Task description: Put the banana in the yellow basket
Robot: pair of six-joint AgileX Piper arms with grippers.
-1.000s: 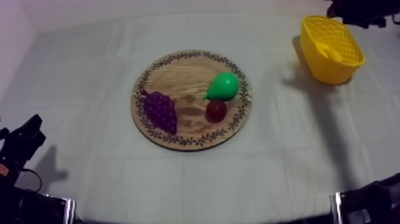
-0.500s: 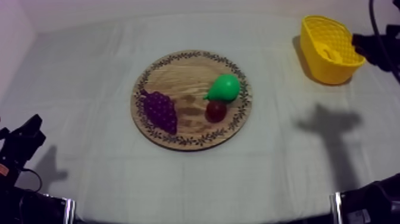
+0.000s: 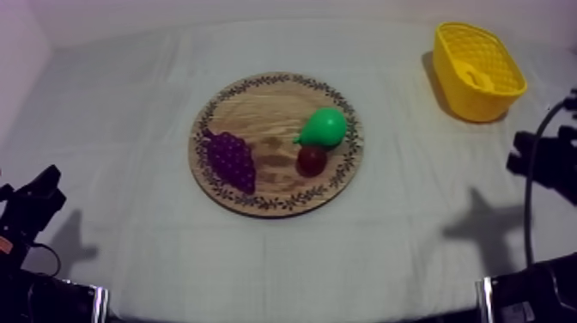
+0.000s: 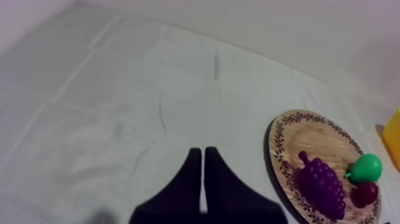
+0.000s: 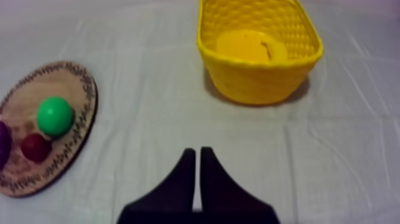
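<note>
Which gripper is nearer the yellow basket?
Right. The right gripper hangs close by the yellow basket, facing it. The left gripper is at the table's far side, with the wooden board between.

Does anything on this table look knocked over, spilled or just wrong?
Nothing stands out. The grapes, pear and small red fruit sit tidily on the wooden board, and the yellow basket stands upright with the banana lying inside. No fruit lies loose on the cloth.

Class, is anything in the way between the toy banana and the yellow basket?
Nothing visible is: the yellow toy banana already lies inside the yellow lattice basket. The right hand, shut on nothing, hangs over the grey-white cloth in front of the basket.
</note>
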